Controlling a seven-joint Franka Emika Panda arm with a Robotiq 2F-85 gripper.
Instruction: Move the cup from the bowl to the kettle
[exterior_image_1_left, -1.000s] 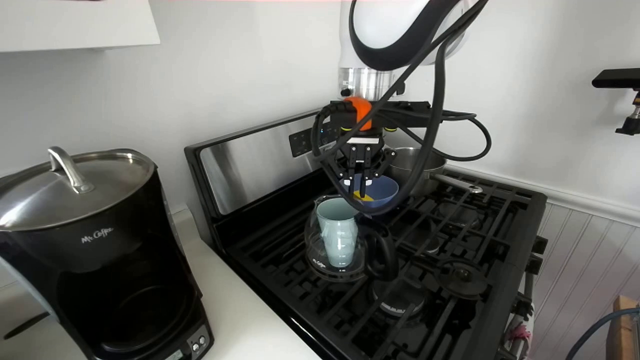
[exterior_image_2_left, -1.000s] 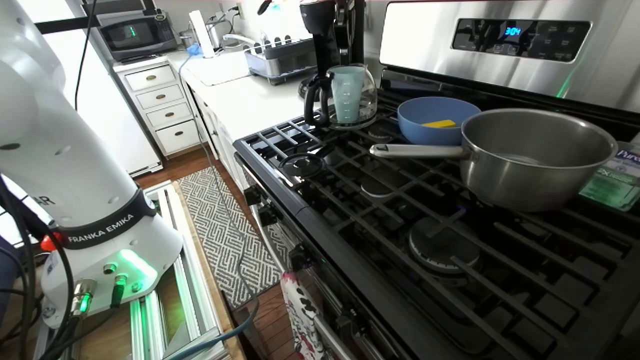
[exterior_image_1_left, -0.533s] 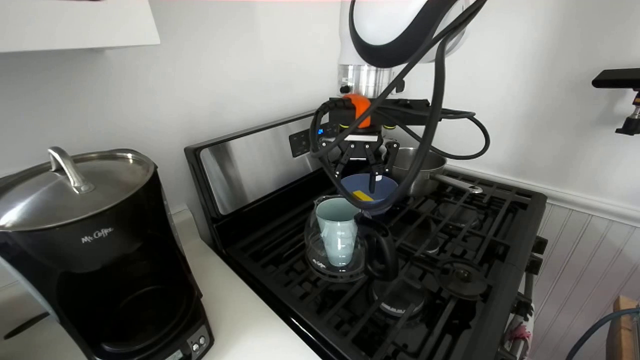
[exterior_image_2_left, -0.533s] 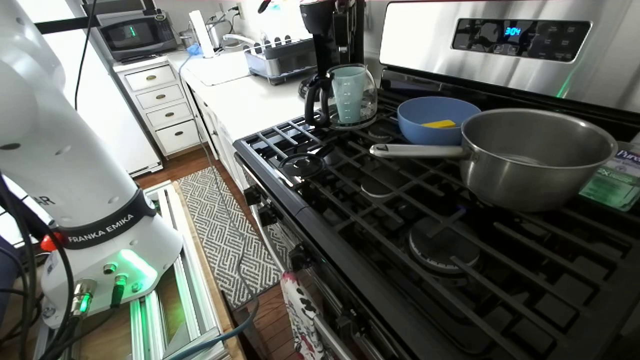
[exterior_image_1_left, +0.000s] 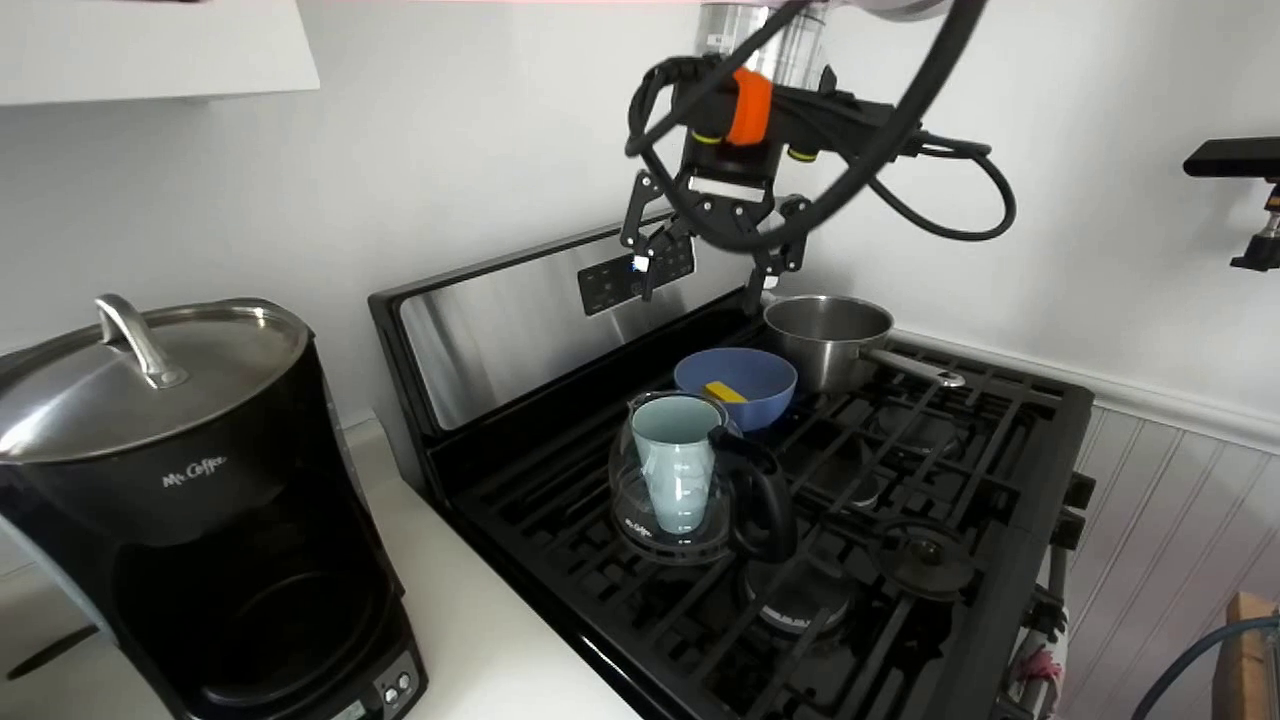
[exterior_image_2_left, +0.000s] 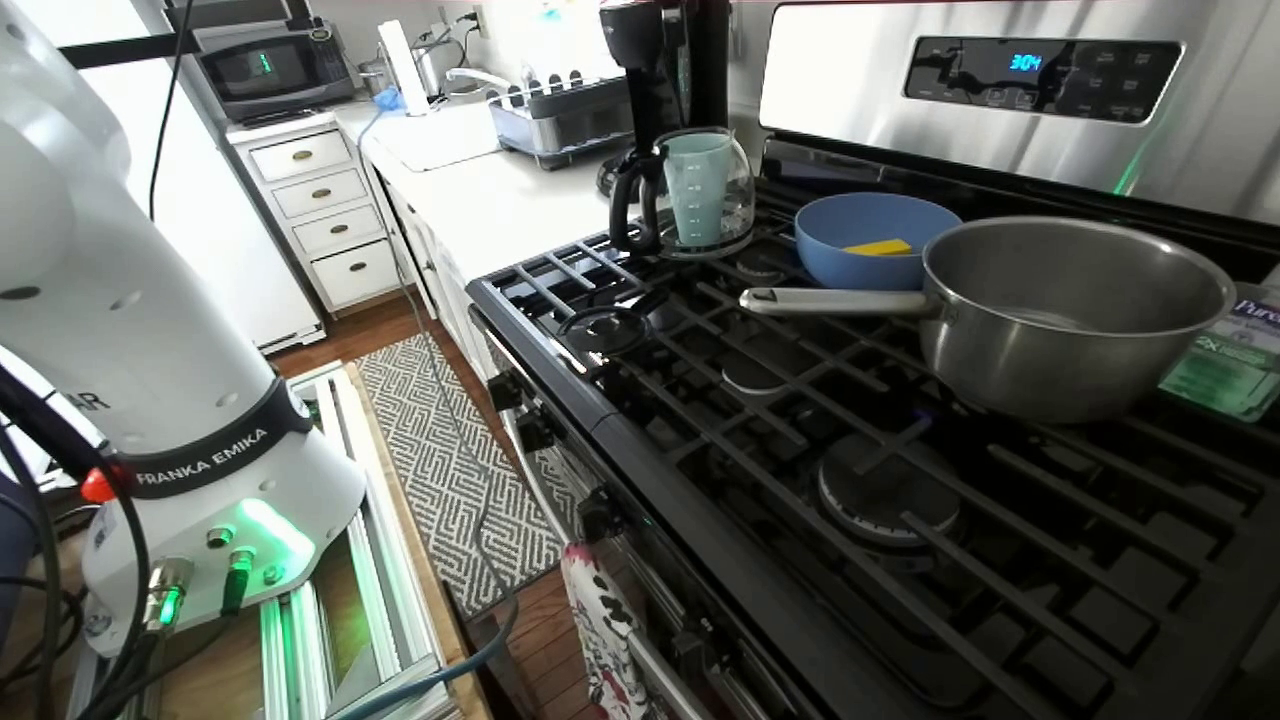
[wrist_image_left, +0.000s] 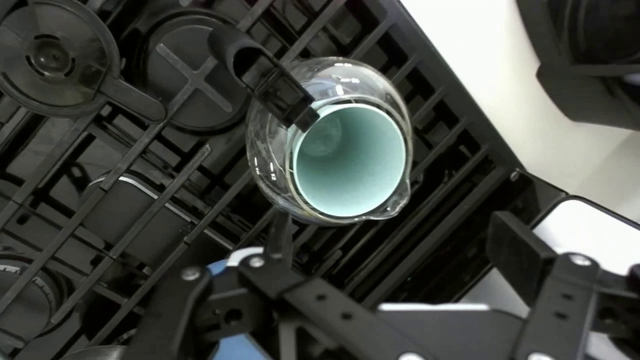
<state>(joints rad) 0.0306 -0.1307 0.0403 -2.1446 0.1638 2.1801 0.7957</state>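
Note:
The cup (exterior_image_1_left: 678, 485), a pale blue tumbler, stands inside the glass kettle (exterior_image_1_left: 628, 495), leaning slightly. Both exterior views show it there, and in the wrist view I look down into the cup (wrist_image_left: 350, 160), its rim within the mouth of the kettle (wrist_image_left: 265, 145). Beside the kettle on the stove rests the blue bowl (exterior_image_1_left: 765, 402), with a yellow item (exterior_image_2_left: 880, 248) in it. My gripper (exterior_image_1_left: 700, 296) hangs high above the bowl, apart from everything. Its fingers are spread wide with nothing between them. In the wrist view, gripper parts mostly cover the bowl (wrist_image_left: 239, 347).
A grey metal pot (exterior_image_2_left: 1050, 365) is close beside the bowl, its handle (exterior_image_2_left: 840, 303) reaching over the burners. The black coffee maker (exterior_image_1_left: 80, 540) occupies the white counter (exterior_image_1_left: 500, 640). Behind the burners rises the stove's back panel (exterior_image_1_left: 500, 350). A detergent bottle (exterior_image_2_left: 1225, 365) stands behind the pot.
The gripper has opened from nearly shut to wide and has risen well above the bowl, tilting a little. The cup, kettle, bowl and pot have stayed in place.

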